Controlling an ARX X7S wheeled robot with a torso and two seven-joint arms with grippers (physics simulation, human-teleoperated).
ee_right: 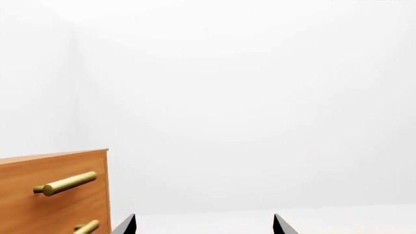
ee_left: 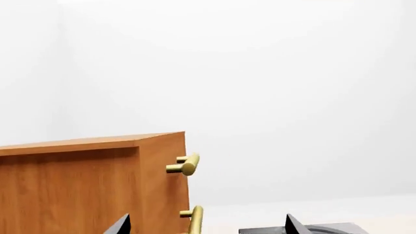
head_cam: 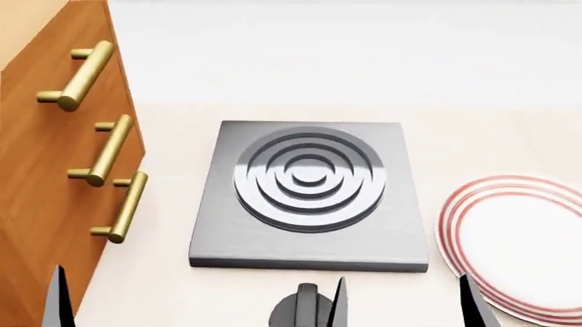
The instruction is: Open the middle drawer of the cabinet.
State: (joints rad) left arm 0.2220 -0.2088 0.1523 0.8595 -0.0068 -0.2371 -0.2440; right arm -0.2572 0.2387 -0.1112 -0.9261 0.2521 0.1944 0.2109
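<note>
The orange-brown cabinet (head_cam: 37, 204) stands at the left, with three brass bar handles on its front. The middle drawer (head_cam: 46, 146) looks shut, its handle (head_cam: 106, 150) between the top and lowest handles. My left gripper (ee_left: 206, 226) is open and empty. The middle handle (ee_left: 195, 219) shows between its fingertips but farther ahead, untouched. One left fingertip (head_cam: 59, 300) shows by the cabinet's near corner. My right gripper (ee_right: 202, 225) is open and empty, with the cabinet (ee_right: 52, 204) off to its side. A right fingertip (head_cam: 473, 300) shows at the bottom edge.
A grey square hob (head_cam: 309, 194) with raised rings lies in the middle of the pale counter, its dark knob (head_cam: 307, 306) at the near edge. A white plate with red rim (head_cam: 518, 245) lies at the right. A white wall is behind.
</note>
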